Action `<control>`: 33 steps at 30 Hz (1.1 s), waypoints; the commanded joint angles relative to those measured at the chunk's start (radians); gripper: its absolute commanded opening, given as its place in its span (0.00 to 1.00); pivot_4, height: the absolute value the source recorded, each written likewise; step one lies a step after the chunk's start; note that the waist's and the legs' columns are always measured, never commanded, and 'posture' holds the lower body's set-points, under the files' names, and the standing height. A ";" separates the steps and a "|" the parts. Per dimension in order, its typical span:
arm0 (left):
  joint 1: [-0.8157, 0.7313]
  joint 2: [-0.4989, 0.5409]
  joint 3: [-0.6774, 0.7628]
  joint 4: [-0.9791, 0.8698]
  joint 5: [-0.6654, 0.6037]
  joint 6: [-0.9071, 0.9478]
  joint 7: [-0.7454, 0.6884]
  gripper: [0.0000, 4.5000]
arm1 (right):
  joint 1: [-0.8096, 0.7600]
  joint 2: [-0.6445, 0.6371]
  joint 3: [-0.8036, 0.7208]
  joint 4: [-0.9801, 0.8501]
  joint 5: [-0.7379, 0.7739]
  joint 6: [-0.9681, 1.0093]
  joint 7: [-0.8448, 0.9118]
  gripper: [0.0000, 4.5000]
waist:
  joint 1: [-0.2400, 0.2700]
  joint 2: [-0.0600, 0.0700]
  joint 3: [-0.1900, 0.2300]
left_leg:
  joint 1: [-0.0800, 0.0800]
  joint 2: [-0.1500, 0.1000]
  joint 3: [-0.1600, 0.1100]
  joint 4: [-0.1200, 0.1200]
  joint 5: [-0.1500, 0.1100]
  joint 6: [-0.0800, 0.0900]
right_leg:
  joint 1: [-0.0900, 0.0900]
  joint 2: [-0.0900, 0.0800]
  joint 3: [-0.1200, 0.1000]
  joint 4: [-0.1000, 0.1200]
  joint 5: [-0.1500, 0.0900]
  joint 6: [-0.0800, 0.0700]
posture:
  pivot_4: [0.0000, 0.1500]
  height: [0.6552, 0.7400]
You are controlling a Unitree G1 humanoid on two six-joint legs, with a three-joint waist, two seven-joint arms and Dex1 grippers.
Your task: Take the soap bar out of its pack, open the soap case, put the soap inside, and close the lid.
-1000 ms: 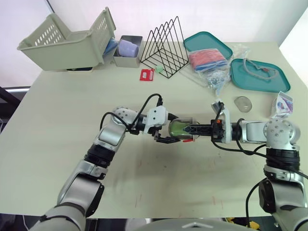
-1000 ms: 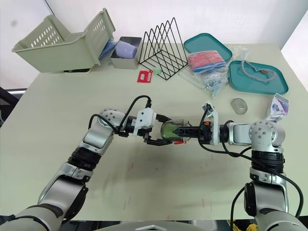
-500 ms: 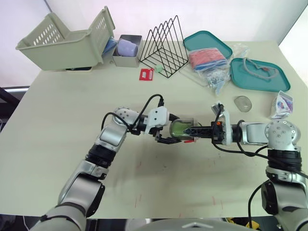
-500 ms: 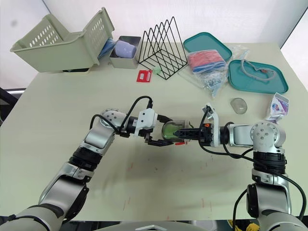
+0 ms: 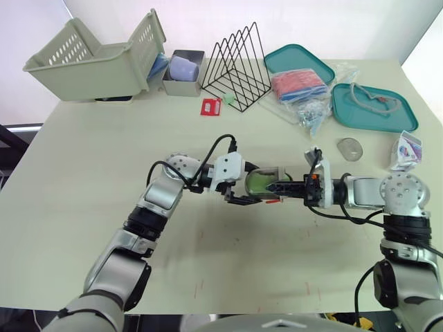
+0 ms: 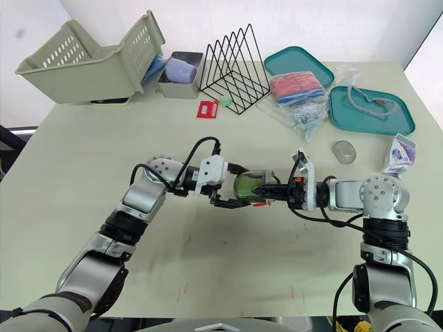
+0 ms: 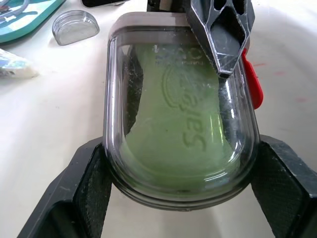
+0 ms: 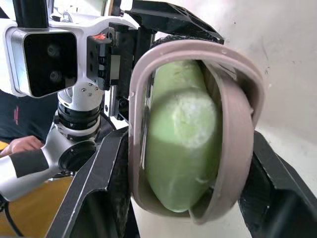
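The soap case (image 5: 264, 182), with the green soap bar (image 7: 181, 134) inside, sits near the middle of the table (image 5: 83, 207), gripped from both ends; the left gripper (image 5: 242, 194) reaches in from 9 o'clock and clamps its long sides; the right gripper (image 5: 275, 187), from 3 o'clock, pinches it, one finger (image 7: 220, 34) on the clear body; the pack (image 5: 408, 149) lies towards 3 o'clock, well apart. The case looks light, stiff and slippery; best held by the flat sides, pressing near the rim.

A pale beige worktop (image 5: 76, 207) fills most of the frame under soft, even light. A white wall (image 5: 346, 24) runs along the top edge behind it.
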 commanded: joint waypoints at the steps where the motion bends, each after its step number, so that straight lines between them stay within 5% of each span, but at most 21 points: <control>1: -0.020 -0.003 0.013 -0.021 -0.020 -0.001 -0.003 0.76 | -0.005 -0.017 0.004 -0.037 -0.004 0.003 0.001 0.48 | 0.000 0.000 0.000 | 0.000 0.000 0.000 0.000 0.000 0.000 | 0.000 0.000 0.000 0.000 0.000 0.000 | 1.00 1.00; 14: -0.035 -0.010 0.038 -0.013 -0.060 0.039 -0.001 0.76 | 0.011 -0.062 0.075 -0.057 -0.042 -0.081 0.071 0.48 | 0.000 0.000 0.000 | 0.000 0.000 0.000 0.000 0.000 0.000 | 0.000 0.000 0.000 0.000 0.000 0.000 | 1.00 1.00; 16: -0.040 -0.008 0.045 -0.009 -0.071 0.057 -0.005 0.98 | 0.007 -0.067 0.079 -0.056 -0.041 -0.090 0.085 0.48 | 0.000 0.000 0.000 | 0.000 0.000 0.000 0.000 0.000 0.000 | 0.000 0.000 0.000 0.000 0.000 0.000 | 1.00 1.00; 24: -0.051 0.025 0.075 -0.031 -0.128 0.153 -0.036 1.00 | 0.006 -0.108 0.117 -0.062 -0.067 -0.135 0.136 0.45 | -0.002 0.000 0.000 | 0.000 0.000 0.000 0.000 0.000 0.000 | 0.000 0.000 0.000 0.001 0.000 0.000 | 1.00 1.00; 33: -0.057 0.084 0.137 -0.059 -0.212 0.350 -0.044 1.00 | -0.115 -0.366 0.368 -0.031 -0.298 -0.433 0.419 0.45 | 0.000 0.001 0.001 | 0.000 0.000 0.000 0.002 0.000 0.000 | -0.001 0.000 0.000 0.001 0.000 0.000 | 1.00 1.00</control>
